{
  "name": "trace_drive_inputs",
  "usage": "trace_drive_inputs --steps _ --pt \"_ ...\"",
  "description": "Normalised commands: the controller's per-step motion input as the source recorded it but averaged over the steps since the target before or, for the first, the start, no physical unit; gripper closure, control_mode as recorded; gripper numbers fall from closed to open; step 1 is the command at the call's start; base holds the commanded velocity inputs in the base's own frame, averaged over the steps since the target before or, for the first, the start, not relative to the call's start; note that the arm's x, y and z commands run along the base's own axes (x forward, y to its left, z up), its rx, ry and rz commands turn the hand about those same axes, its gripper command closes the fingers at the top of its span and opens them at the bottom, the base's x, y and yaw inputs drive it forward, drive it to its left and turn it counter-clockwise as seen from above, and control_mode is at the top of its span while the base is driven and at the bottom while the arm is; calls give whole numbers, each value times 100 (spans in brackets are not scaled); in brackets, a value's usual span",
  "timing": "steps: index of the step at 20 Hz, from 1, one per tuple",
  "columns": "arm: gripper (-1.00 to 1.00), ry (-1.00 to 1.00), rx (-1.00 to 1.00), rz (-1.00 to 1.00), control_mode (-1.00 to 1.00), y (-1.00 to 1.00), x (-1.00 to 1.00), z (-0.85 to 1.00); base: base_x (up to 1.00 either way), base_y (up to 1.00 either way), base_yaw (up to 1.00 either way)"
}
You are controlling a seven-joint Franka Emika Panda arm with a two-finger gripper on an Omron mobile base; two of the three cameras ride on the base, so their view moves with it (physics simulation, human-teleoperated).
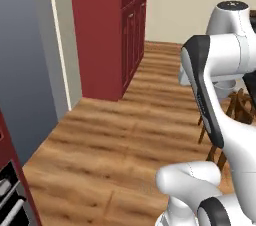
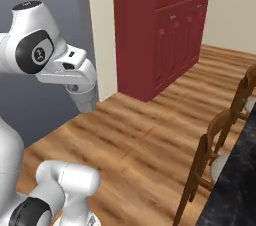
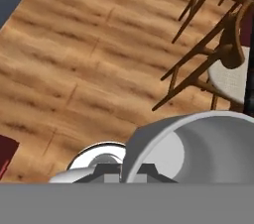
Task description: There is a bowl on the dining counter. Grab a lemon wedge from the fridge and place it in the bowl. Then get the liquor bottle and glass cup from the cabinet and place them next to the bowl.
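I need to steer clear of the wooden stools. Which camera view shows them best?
The right base view: two wooden stools stand in side profile, backs and pale seats, beside the dining counter. The hand view shows seats and legs from above; the left base view, a few legs at its right edge.

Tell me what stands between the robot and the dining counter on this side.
Wooden stools with pale seats line up along the dining counter, whose black marbled top edges the lower right of the right base view. The wood floor ahead is open up to the red cabinet. The bowl is in the gripper.
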Motion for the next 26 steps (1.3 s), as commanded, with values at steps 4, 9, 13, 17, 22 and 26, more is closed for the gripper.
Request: trace_drive_inputs --steps 4,9,13,17,22,26 --pt "100 0 0 0 100 0 0 0 100 33 -46" --pt "100 0 0 0 100 0 0 0 100 40 -44" --pt "100 0 0 0 100 0 0 0 100 33 -48" --pt "100 0 0 0 100 0 0 0 100 29 -50" --pt "100 0 0 0 100 0 0 0 99 27 -54" --pt "100 0 0 0 100 0 0 0 92 27 -57"
